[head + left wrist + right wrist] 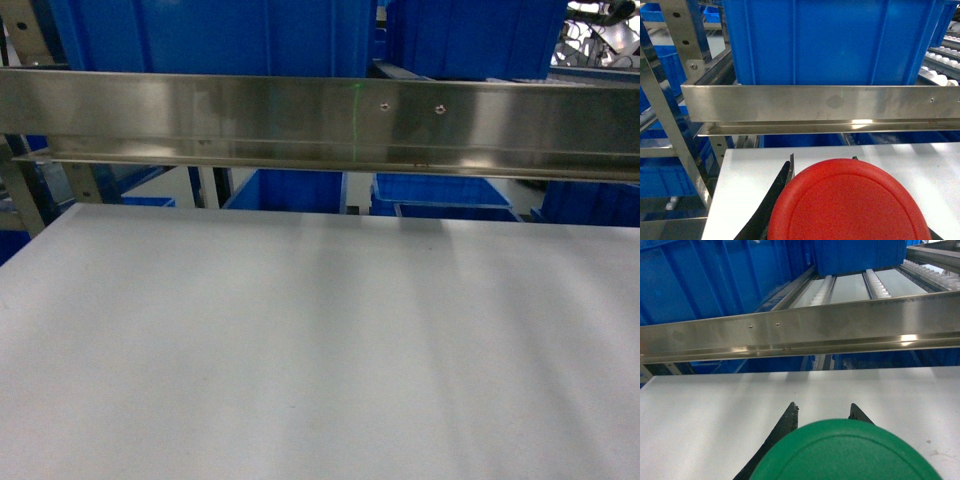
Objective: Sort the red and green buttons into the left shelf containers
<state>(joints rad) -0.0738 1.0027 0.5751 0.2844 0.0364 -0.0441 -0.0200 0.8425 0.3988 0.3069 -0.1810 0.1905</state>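
When you look from the left wrist, red button [850, 205]: it is big, round and flat, and it sits low in your view, between the two black fingers [782, 182].
Left gripper [823, 158]: its tips stand apart on either side of the red button and hold it over the white table [920, 165].
Green button [845, 452]: it is round and flat too, low in the right wrist view.
Right gripper [824, 410]: it grips the green button, with one black tip showing on each side.
Blue crate [840, 40]: it is big and deep, up on the shelf, right behind the shiny steel rail [815, 102].
Table from the head view: you see it white and flat, running up to the rail.
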